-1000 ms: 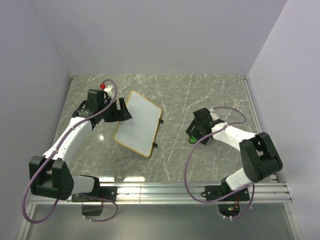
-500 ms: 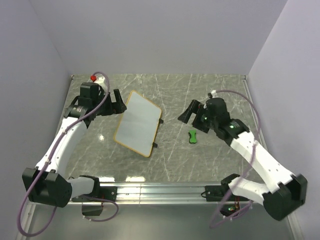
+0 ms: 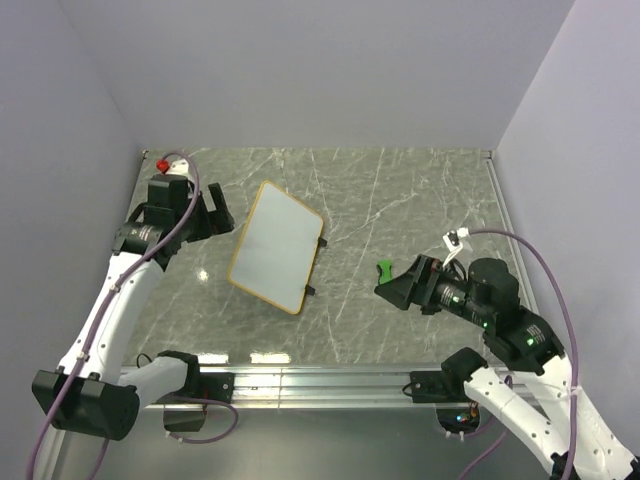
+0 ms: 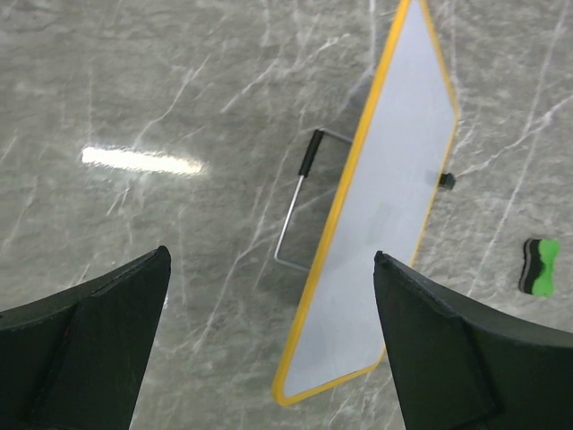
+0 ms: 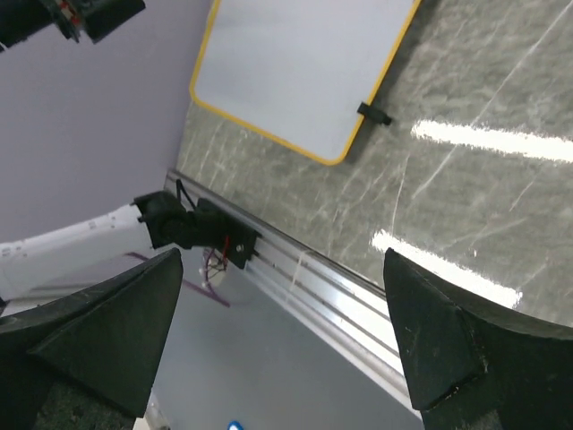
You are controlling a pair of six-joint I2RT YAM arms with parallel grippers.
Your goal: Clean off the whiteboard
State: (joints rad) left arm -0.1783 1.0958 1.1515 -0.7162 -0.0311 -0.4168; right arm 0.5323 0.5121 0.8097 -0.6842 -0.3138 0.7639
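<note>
Left fingers (image 4: 89, 340) spread wide and empty, raised over the grey marble-patterned surface (image 3: 400, 190) just to the left of the whiteboard (image 3: 275, 247); right fingers (image 5: 466, 349) equally wide apart with nothing between them, held off the surface near its right-hand front. The orange-framed whiteboard sits left of centre, apparently tilted up on a wire stand (image 4: 291, 215) behind it, its two black feet on the edge facing the right arm. Its face reads blank from every view, with no ink to be made out, so the wiping looks done or nearly so. The small green eraser (image 3: 384, 270) lies loose on the surface between the board and the right arm, just beside the right fingers in the overhead view; the right wrist view does not show it.

The risks, judged from here: a low sweep by the left arm could clip the frame and fold the propped board flat or slide it, since nothing is steadying it; the right arm, dropping or swinging, could knock the eraser across the slick stone, and its looping purple cable (image 3: 520, 245) could drag over the surface. No container of any kind is in view, so nothing is held in one
</note>
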